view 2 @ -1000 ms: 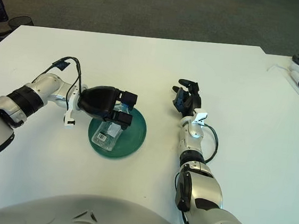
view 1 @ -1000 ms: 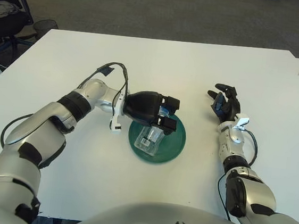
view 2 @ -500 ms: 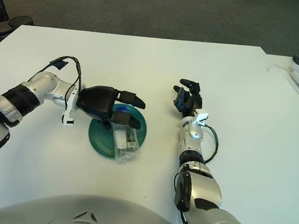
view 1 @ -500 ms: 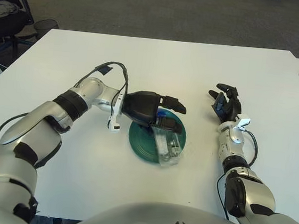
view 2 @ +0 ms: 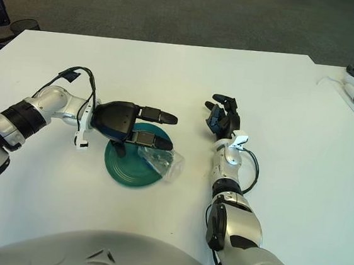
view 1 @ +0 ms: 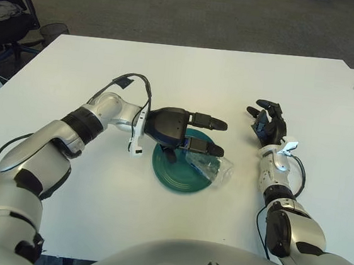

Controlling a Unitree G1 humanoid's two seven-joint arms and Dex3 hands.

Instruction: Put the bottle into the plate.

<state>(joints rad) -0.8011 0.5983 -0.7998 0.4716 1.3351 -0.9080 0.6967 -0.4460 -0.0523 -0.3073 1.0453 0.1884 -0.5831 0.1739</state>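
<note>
Bottle (view 1: 211, 168) label unreadable, on plate (view 1: 172, 176).

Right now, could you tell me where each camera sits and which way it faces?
Left eye view: on the head, looking forward and down at the white table; both arms and the chest show.
Right eye view: just beside it, facing likewise; same body parts.
Both share the left hand over the green plate, the bottle and the right hand.

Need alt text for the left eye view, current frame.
The robot's left hand, fingers spread open, hovers over a round green plate on a white table, where a clear plastic bottle lies on its side across the plate's right rim. The right hand shows idle to the plate's right.
</note>
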